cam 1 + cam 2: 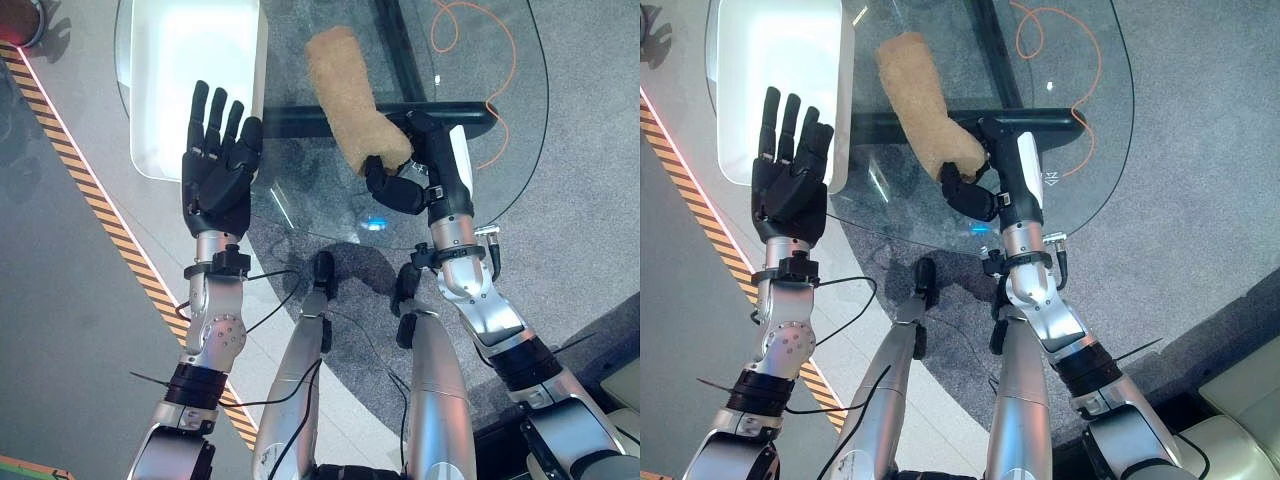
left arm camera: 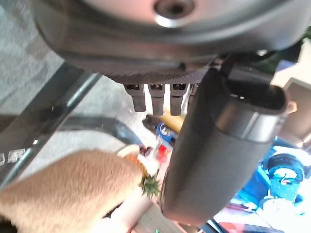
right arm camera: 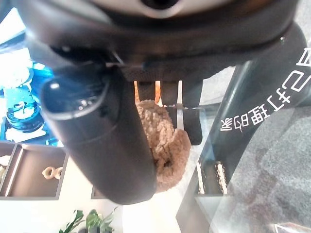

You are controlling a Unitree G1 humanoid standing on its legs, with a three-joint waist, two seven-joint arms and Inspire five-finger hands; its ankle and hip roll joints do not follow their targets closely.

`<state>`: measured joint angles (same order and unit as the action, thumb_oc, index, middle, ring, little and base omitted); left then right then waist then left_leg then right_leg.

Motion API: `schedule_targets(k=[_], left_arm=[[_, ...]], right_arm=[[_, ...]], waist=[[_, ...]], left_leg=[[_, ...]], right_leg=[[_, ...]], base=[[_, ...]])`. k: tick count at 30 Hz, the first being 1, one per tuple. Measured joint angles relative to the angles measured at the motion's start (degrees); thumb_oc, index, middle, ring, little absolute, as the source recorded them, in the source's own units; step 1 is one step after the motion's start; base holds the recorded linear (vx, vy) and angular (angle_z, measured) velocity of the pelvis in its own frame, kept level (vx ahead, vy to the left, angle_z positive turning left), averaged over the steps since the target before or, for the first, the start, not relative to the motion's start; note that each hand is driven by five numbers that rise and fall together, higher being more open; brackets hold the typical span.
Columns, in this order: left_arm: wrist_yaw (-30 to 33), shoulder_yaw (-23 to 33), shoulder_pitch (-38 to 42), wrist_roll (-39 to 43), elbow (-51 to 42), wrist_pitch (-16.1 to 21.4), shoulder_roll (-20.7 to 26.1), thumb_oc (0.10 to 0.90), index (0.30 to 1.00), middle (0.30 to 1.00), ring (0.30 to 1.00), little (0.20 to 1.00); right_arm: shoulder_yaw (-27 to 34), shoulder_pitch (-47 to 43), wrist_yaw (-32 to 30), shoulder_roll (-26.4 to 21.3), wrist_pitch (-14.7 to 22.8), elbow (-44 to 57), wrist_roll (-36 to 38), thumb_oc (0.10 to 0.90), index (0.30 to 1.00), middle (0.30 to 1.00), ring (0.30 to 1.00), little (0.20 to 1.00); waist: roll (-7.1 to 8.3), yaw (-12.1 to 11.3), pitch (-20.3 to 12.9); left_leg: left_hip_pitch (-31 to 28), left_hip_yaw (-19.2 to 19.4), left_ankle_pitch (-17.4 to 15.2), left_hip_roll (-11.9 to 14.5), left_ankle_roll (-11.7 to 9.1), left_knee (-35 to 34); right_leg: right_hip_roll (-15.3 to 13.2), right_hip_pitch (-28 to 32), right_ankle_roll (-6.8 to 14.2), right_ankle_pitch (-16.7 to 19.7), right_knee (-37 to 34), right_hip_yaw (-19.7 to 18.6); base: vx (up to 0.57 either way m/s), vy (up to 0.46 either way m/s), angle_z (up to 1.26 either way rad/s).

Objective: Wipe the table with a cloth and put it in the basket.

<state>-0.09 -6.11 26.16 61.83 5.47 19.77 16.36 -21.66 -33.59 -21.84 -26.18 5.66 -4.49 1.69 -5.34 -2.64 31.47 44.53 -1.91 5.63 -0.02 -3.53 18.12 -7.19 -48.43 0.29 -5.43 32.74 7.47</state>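
A tan fluffy cloth is held rolled up above the round glass table, running from the far middle toward me. My right hand is curled round its near end, thumb on one side and fingers on the other; the right wrist view shows the cloth pinched between them. My left hand is raised over the table's left edge, fingers straight and spread, holding nothing. The white basket sits at the far left, just beyond that hand.
A dark frame bar runs under the glass beneath the cloth. An orange cable curls on the grey carpet at the far right. A yellow-black striped floor strip runs along the left.
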Motion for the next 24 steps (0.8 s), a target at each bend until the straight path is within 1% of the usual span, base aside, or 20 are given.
schedule_targets(k=[3,6,8,11,14,18,21,24], left_arm=[[-0.75,-0.09,1.03,0.62,-0.14,-0.78,0.00,0.800,0.900,0.900,0.900,0.900],[-1.04,-0.09,1.21,3.13,-1.29,-1.21,0.01,0.800,0.900,0.900,0.900,0.900],[-1.91,-0.11,1.23,5.45,-2.12,-2.46,0.01,0.800,0.900,0.900,0.900,0.900],[-2.34,-0.43,1.50,7.52,-2.26,-3.62,0.00,0.800,0.900,0.900,0.900,0.900],[-1.92,-1.29,2.56,9.20,-2.26,-4.51,-0.01,0.800,0.900,0.900,0.900,0.900],[-1.59,-2.04,4.05,9.46,-2.27,-5.27,-0.02,0.800,0.900,0.900,0.900,0.900],[-0.63,-2.13,4.78,11.32,-2.27,-6.25,-0.06,0.800,0.900,0.900,0.900,0.900],[-0.06,-2.18,5.30,11.63,-2.26,-7.35,-0.06,0.800,0.900,0.900,0.900,0.900]], right_arm=[[-0.21,0.00,1.06,-0.06,0.00,0.45,0.02,0.100,0.300,0.300,0.300,0.200],[-0.68,-0.13,1.92,-0.12,0.03,1.44,0.14,0.100,0.300,0.300,0.300,0.200],[-1.30,-0.25,2.45,-0.41,0.11,1.90,0.68,0.100,0.300,0.300,0.300,0.200],[-2.33,-0.48,3.39,-0.53,0.16,2.54,0.72,0.100,0.300,0.300,0.300,0.200],[-3.01,-0.54,3.80,-0.62,0.16,3.07,0.75,0.100,0.300,0.300,0.300,0.200],[-3.52,-0.80,3.90,-0.60,0.15,3.25,0.89,0.100,0.300,0.300,0.300,0.200],[-3.51,-0.98,3.92,-0.65,0.15,3.25,1.03,0.100,0.300,0.300,0.300,0.200],[-3.83,-1.76,4.09,-1.00,0.15,3.25,1.20,0.100,0.300,0.300,0.300,0.200]], waist=[[0.48,0.15,0.00],[1.05,0.51,-0.01],[1.26,0.79,0.00],[1.29,1.42,0.00],[1.29,1.56,0.00],[1.29,1.64,0.00],[1.29,1.85,0.00],[1.30,2.08,0.00]], left_leg=[[-0.23,0.13,-0.04,-0.02,0.05,-0.08],[-0.29,0.13,-0.04,-0.02,0.05,-0.10],[-0.39,0.13,-0.04,-0.02,0.05,-0.09],[-0.45,0.14,-0.04,-0.01,0.05,-0.11],[-0.48,0.14,-0.06,0.06,0.05,-0.20],[-0.49,0.18,-0.22,0.18,0.27,-0.33],[-0.49,0.19,-0.17,0.19,0.21,-0.60],[-0.52,0.37,-0.04,0.20,0.03,-0.77]], right_leg=[[-0.01,0.20,0.02,0.01,-0.09,0.00],[-0.01,0.26,0.02,0.00,-0.07,0.00],[-0.03,0.39,0.02,0.00,-0.08,-0.01],[-0.03,0.46,0.07,0.07,-0.13,0.00],[0.04,0.43,0.03,0.10,-0.19,-0.04],[0.20,0.44,0.38,0.00,-0.72,-0.06],[0.24,0.44,0.02,0.31,-0.73,-0.06],[0.24,0.45,0.10,0.47,-0.85,-0.06]], base=[[0.00,0.000,0.00],[0.00,0.000,0.00],[0.00,0.000,0.00],[0.00,0.000,0.00],[0.00,0.000,0.00],[0.00,-0.001,-0.01],[0.00,0.000,0.00],[0.00,0.000,0.00]])
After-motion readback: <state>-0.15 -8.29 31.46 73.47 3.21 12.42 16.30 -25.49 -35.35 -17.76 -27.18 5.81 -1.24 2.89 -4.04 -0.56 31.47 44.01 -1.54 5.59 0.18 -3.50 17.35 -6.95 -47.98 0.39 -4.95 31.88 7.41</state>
